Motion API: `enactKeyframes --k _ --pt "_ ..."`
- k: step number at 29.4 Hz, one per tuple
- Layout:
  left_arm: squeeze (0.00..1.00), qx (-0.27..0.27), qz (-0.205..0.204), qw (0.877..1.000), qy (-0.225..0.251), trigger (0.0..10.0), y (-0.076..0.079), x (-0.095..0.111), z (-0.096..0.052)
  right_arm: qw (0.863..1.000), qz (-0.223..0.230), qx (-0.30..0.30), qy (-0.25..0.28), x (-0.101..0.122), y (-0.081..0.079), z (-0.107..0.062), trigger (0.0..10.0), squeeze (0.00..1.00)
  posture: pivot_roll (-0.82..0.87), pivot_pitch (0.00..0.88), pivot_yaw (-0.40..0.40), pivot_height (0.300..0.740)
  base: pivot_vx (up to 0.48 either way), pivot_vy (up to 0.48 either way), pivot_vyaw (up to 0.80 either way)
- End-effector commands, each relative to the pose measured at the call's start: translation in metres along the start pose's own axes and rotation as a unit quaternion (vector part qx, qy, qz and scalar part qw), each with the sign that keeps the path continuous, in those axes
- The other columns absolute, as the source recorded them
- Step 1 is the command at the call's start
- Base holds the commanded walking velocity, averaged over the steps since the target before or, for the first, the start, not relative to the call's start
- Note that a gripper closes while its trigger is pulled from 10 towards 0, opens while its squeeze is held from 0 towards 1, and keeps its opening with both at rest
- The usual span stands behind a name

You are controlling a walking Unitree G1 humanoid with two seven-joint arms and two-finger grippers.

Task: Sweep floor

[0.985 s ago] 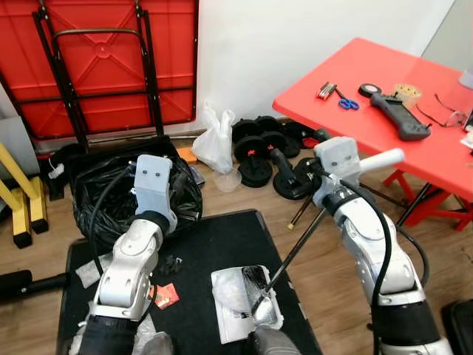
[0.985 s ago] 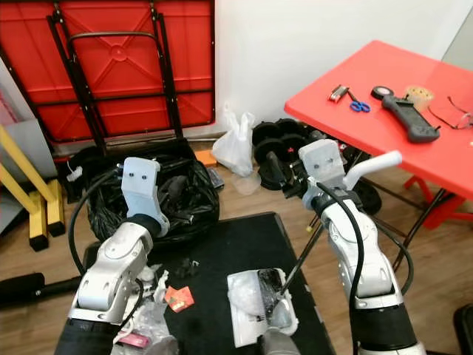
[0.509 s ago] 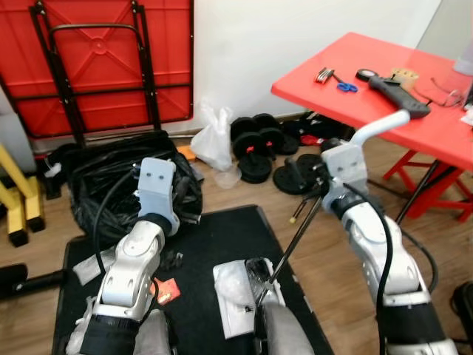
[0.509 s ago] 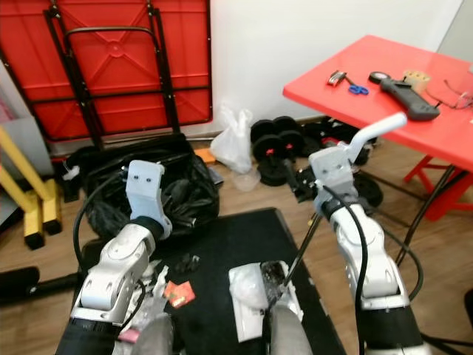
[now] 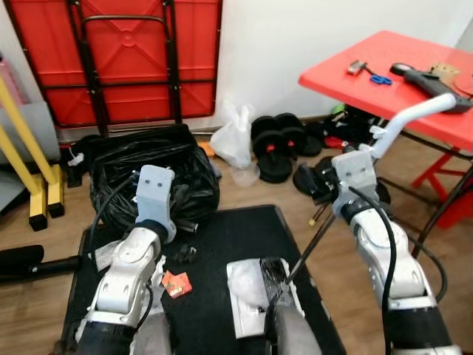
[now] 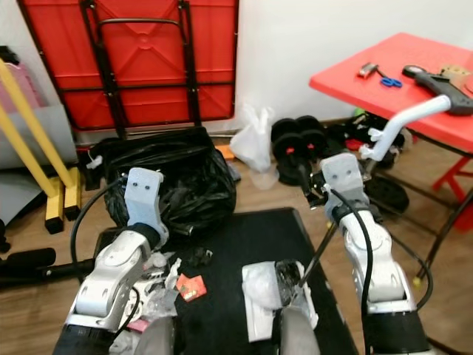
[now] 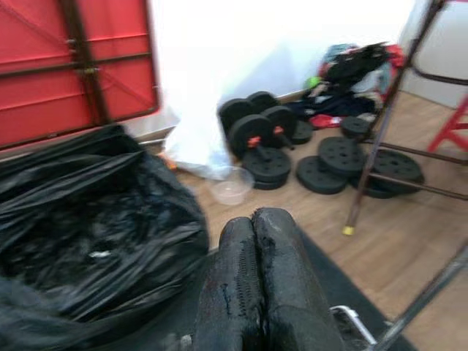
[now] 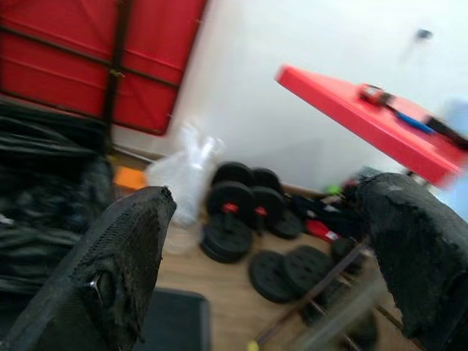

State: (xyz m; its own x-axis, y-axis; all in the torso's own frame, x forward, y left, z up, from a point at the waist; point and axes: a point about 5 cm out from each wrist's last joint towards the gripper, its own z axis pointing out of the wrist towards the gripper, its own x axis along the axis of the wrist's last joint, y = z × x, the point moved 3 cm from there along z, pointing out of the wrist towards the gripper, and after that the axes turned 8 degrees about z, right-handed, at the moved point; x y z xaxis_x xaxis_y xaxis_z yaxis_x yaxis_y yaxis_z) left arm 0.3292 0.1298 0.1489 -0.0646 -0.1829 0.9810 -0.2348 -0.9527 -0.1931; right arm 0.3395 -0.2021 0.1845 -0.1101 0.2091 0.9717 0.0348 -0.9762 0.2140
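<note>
A black mat (image 5: 222,244) lies on the wood floor, a dustpan (image 5: 255,296) on its near edge, with scraps (image 5: 176,282) beside it. The right gripper (image 8: 263,270), fingers spread, is raised above the mat by the broom handle (image 5: 410,118). The left gripper (image 7: 256,285), fingers pressed together and empty, hovers over the mat's far side near the bag (image 5: 148,177).

— What's along the wall there?
— A folded red table (image 5: 122,55) leaning upright, a black rubbish bag (image 5: 151,174) slumped below it, then a white plastic bag (image 5: 238,140) beside dumbbell weights (image 5: 273,140).
— And on the red desk (image 6: 384,70)?
— Blue-handled scissors (image 6: 386,80) and a black handheld tool (image 6: 443,81).
</note>
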Motion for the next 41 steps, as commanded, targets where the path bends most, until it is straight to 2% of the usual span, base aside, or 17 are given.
enactKeyframes --k 1,14,17,23,27,37,41 --pt "0.00 -0.008 0.002 1.000 -0.002 10.0 0.003 -0.001 0.000 1.000 -0.004 -0.011 -0.009 -0.004 0.005 -0.001 10.0 0.00 -0.16 0.088 -0.092 0.565 0.000 0.000 0.00" --pt "0.00 -0.008 0.001 1.000 -0.001 10.0 0.002 -0.001 0.000 0.999 -0.005 -0.032 -0.025 -0.016 0.017 -0.005 10.0 0.00 -0.17 0.091 -0.092 0.530 0.000 0.000 0.00" --pt "0.00 -0.008 0.000 1.000 -0.001 10.0 0.002 -0.001 0.000 0.998 -0.006 -0.046 -0.034 -0.021 0.025 -0.006 10.0 0.00 -0.17 0.096 -0.093 0.515 0.000 0.000 0.00" --pt "0.00 -0.009 0.000 1.000 0.000 10.0 0.002 -0.001 0.000 0.998 -0.005 -0.050 -0.038 -0.024 0.028 -0.007 10.0 0.00 -0.17 0.097 -0.093 0.505 0.000 0.000 0.00" --pt "0.00 -0.012 -0.002 1.000 0.002 10.0 0.003 0.000 -0.001 0.997 0.000 -0.061 -0.055 -0.039 0.034 -0.012 10.0 0.00 -0.16 0.109 -0.093 0.485 0.000 0.000 0.00" --pt "0.00 -0.012 -0.005 1.000 0.004 10.0 0.002 0.001 -0.005 0.996 0.011 -0.067 -0.065 -0.050 0.040 -0.014 10.0 0.00 -0.16 0.129 -0.094 0.455 0.000 0.000 0.00" --pt "0.00 -0.012 -0.008 1.000 0.007 10.0 0.002 0.002 -0.006 0.996 0.026 -0.063 -0.062 -0.053 0.037 -0.008 10.0 0.00 -0.15 0.133 -0.098 0.440 0.000 0.000 0.00"
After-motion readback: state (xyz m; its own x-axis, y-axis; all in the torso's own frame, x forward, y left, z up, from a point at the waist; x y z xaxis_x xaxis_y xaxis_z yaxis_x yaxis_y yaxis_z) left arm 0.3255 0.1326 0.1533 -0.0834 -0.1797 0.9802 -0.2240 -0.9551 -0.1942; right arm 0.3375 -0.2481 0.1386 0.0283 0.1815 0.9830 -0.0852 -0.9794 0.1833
